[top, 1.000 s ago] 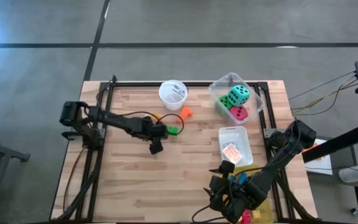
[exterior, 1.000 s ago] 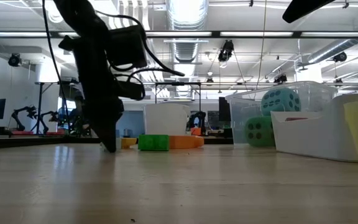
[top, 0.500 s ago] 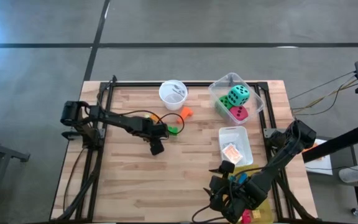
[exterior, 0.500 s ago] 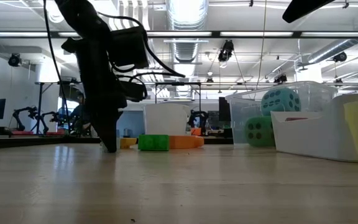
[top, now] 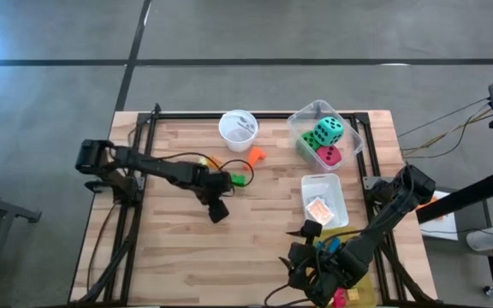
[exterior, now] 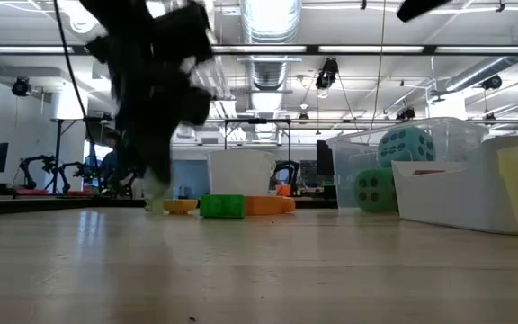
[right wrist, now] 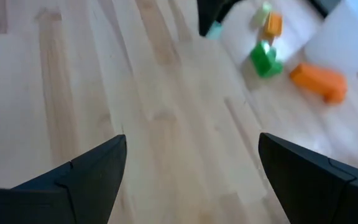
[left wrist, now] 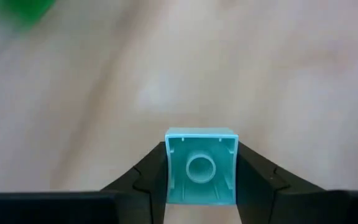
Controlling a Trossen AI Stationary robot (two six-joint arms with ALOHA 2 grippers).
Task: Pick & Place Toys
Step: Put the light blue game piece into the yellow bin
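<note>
A small teal block (left wrist: pixel 201 167) sits between the fingers of my left gripper (top: pixel 218 211), which is shut on it near the table's middle. Just beyond lie a green block (top: pixel 240 179), an orange block (top: pixel 256 155) and a small yellow piece (top: pixel 204 160). Three dice, green, teal and red-pink (top: pixel 325 137), rest in the clear bin at the far right. A card pack (top: pixel 319 210) lies in the white bin. My right gripper (top: pixel 302 241) stands open at the near right, holding nothing. My left gripper pinches the teal block by two opposite side walls (left wrist: pixel 171 168) between its two fingers. The block's hollow underside (left wrist: pixel 199 168) faces back toward the wrist. The fingers point down at the table from above. In the low view the block (exterior: pixel 156 193) hangs just above the wood.
A white round cup (top: pixel 239 128) stands at the far middle. The clear bin (top: pixel 349 128) and the white bin (top: pixel 336 184) line the right side, and a yellow bin (top: pixel 353 282) sits at the near right under my right arm. Bare wood spreads over the near left.
My left gripper has risen a little off the table and shifted slightly toward the near edge, carrying the teal block with it. The green, orange and yellow pieces have stayed where they were.
</note>
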